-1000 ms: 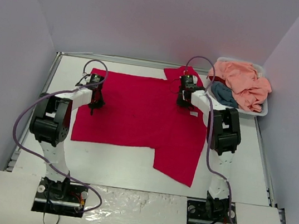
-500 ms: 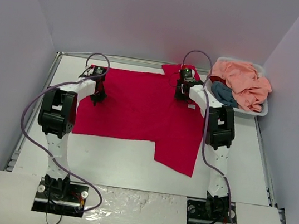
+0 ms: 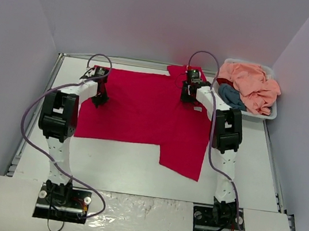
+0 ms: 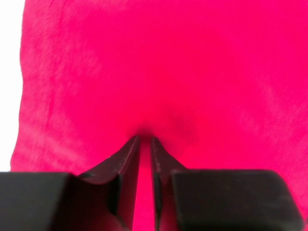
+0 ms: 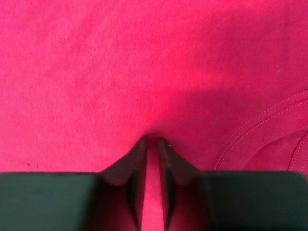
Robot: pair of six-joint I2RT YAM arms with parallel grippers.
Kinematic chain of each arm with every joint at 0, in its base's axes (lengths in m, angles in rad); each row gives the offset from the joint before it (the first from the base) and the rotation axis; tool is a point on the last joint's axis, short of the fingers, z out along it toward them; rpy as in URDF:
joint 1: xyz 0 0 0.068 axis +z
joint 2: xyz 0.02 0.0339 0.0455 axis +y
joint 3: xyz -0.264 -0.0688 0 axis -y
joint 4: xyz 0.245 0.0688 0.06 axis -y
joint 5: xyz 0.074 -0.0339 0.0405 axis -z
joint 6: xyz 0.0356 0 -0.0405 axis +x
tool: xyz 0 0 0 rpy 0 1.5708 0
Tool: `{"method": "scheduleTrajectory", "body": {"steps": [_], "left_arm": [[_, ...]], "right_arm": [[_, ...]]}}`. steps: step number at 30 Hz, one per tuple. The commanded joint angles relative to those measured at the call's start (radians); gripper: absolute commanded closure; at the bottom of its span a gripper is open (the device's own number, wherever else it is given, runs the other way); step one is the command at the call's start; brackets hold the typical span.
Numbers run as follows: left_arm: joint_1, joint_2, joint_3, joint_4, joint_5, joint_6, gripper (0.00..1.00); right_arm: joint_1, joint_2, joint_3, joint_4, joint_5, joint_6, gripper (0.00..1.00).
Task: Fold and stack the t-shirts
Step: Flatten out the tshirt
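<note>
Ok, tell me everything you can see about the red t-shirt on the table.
The red t-shirt is plain crimson soft cloth, spread mostly flat on the white table, with one flap jutting nearward at right and another at the far edge. Curved stitched seams show in the right wrist view. The left gripper and right gripper are each slightly open over it.

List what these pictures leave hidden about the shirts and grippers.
1. Top view: fingertips of the left gripper and right gripper, hidden under their wrists.
2. Top view: whatever lies in the basket beneath the peach shirt and teal shirt.
3. Both wrist views: the outline of the red t-shirt, cut off by the frame edges.
</note>
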Motion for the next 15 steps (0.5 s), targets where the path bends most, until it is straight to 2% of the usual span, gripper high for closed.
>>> {"method": "scheduleTrajectory", "body": {"steps": [1,2,3,7,10,15], "left_arm": [[0.003,-0.122,-0.015,-0.024,-0.018,0.003,0.84],[0.000,-0.162,-0.018,-0.025,-0.020,0.005,0.82],[-0.005,-0.187,-0.032,-0.027,-0.023,0.005,0.78],[-0.028,-0.317,-0.105,-0.016,-0.041,0.006,0.71],[-0.054,-0.414,-0.174,-0.021,-0.041,0.006,0.69],[-0.169,-0.559,-0.306,-0.027,-0.119,0.017,0.69]], "right_arm": [[-0.005,-0.076,-0.016,-0.073,-0.016,-0.014,0.86],[-0.005,-0.107,-0.022,-0.073,-0.019,-0.014,0.81],[-0.005,-0.122,-0.039,-0.073,-0.022,-0.015,0.81],[-0.004,-0.205,-0.109,-0.073,-0.030,-0.018,0.78],[-0.001,-0.271,-0.187,-0.071,-0.033,-0.021,0.76],[0.033,-0.410,-0.352,-0.051,-0.010,-0.029,0.74]]}}
